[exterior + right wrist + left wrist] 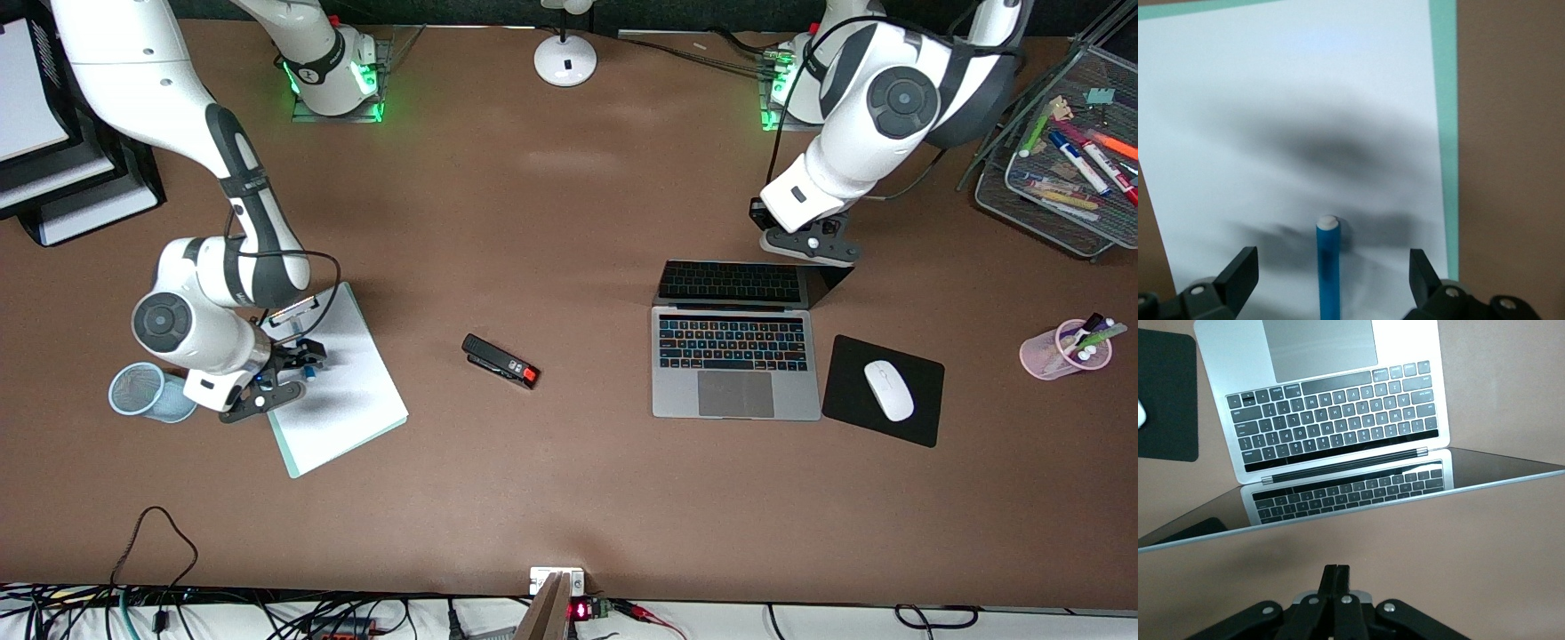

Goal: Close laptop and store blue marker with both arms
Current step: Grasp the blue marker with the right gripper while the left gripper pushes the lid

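The laptop (734, 356) (1338, 420) lies open on the table, its lid (751, 283) tilted up toward the robots' bases and mirroring the keyboard. My left gripper (811, 242) (1337, 571) is shut and empty, high over the bare table at the back face of the lid and just clear of its top edge. The blue marker (1328, 267) (308, 371) lies on a white paper pad (342, 400) (1305, 100) with its white end pointing away from the wrist. My right gripper (289, 373) (1331, 265) hangs open over the pad, one finger on each side of the marker, touching nothing.
A black stapler (500, 361) lies mid-table. A white mouse (889, 389) sits on a black mouse pad (845, 373) beside the laptop. A pink pen cup (1058, 356), a wire tray (1036, 218), a blue mesh cup (142, 391) and a lamp base (565, 59) stand around.
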Robot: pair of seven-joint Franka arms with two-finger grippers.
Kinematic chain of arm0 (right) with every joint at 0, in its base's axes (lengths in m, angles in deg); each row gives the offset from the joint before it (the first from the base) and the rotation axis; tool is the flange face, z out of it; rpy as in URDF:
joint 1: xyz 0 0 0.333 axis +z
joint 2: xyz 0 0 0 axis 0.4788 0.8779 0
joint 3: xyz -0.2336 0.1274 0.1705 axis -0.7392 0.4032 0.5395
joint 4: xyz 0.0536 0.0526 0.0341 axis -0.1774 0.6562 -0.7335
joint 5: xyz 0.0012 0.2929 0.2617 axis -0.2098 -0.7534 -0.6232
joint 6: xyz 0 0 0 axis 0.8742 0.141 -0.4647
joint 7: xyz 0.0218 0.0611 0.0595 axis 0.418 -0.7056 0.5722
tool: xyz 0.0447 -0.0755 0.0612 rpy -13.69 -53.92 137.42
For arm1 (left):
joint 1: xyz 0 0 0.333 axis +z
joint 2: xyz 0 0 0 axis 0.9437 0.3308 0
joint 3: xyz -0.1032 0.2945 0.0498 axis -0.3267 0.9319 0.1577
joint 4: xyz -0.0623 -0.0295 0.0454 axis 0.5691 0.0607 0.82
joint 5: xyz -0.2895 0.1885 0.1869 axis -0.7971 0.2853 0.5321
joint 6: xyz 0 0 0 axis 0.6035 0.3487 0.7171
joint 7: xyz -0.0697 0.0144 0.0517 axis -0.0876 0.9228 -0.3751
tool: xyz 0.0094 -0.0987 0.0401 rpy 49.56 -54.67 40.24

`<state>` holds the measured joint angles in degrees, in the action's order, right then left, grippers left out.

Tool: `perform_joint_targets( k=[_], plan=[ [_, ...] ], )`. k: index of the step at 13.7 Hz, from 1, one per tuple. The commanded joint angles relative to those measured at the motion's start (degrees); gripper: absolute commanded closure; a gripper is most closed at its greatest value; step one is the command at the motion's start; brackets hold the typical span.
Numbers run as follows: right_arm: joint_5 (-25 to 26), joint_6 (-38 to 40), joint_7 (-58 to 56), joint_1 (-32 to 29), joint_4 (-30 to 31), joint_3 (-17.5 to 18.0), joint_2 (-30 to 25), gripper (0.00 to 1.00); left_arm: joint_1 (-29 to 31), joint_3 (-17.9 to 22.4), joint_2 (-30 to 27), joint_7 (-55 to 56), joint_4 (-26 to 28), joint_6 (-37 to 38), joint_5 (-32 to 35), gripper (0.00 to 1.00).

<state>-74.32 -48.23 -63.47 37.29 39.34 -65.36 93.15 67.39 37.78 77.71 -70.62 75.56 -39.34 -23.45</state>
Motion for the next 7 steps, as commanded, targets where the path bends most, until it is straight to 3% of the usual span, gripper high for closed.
perform_joint_targets(
  k=[1,7],
  plan=[
    [0.57,-1.16,-0.87,0.28,0.65,0.03,0.23,0.05,1.01,-0.89,-1.45,-0.04,4.92,-7.15,-0.67,1.0],
    [0.57,-3.87,-1.75,0.02,3.19,0.03,0.85,0.17,0.92,-0.89,3.91,-0.21,4.32,-17.62,-0.4,1.0]
  ],
)
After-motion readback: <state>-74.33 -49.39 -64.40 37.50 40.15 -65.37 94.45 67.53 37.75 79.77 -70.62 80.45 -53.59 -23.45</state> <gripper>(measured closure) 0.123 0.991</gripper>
